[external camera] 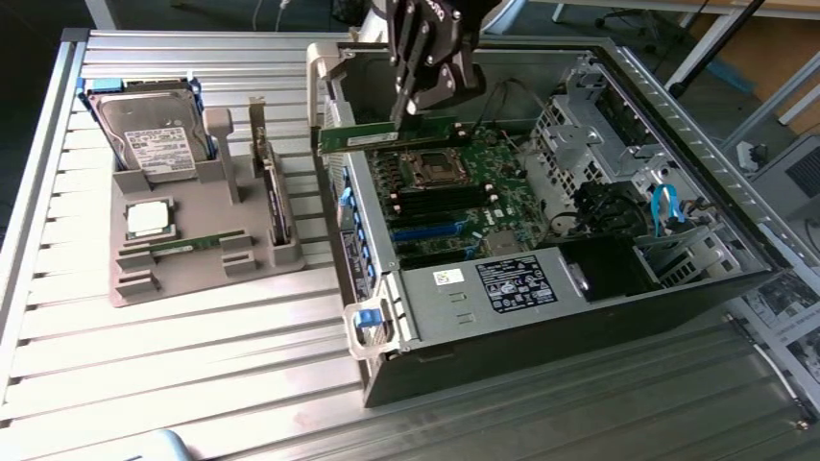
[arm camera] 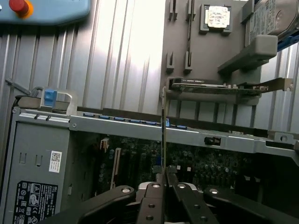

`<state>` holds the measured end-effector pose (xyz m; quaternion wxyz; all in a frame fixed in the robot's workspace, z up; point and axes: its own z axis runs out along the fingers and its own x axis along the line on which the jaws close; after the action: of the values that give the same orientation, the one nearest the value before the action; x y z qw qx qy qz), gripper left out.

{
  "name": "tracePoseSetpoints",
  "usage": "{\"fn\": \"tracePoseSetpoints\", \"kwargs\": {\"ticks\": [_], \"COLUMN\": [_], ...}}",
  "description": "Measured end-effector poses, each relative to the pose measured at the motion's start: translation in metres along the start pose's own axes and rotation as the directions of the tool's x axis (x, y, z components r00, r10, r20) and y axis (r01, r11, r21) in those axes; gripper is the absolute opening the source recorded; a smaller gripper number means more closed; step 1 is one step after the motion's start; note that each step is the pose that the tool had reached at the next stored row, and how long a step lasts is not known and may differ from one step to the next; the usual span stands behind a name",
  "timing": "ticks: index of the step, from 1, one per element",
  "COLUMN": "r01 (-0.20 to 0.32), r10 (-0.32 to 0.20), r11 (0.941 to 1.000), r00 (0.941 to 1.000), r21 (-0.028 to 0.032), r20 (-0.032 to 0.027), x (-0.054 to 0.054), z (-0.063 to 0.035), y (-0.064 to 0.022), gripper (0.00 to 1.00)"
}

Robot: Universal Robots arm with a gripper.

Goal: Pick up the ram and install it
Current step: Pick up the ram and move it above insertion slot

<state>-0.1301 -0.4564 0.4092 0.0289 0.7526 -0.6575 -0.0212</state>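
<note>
step: pick looks done, install not yet | black two-finger gripper (external camera: 417, 115) clamped on thin green memory stick with black chips (external camera: 384, 137) | hanging over green motherboard (external camera: 481, 163), near tray-side wall of open grey computer case (external camera: 423, 288) | probably needs stick squared up with black memory slots (external camera: 443, 200)

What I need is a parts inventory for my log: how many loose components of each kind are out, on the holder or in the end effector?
Ram sticks: 2 (held ram in the end effector; spare ram on the grey holder)
Hard drive: 1
Processor chip: 1
Expansion card: 1
Total: 5
</note>
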Motion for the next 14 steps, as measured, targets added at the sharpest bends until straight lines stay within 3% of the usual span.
{"fn": "tracePoseSetpoints", "kwargs": {"ticks": [14], "r01": [0.000], "r10": [0.000], "r11": [1.0000], "r00": [1.0000], "r21": [-0.0083], "r20": [0.0011], "x": [0.004], "z": [-0.0019], "y": [-0.0265], "gripper": [0.13]}}
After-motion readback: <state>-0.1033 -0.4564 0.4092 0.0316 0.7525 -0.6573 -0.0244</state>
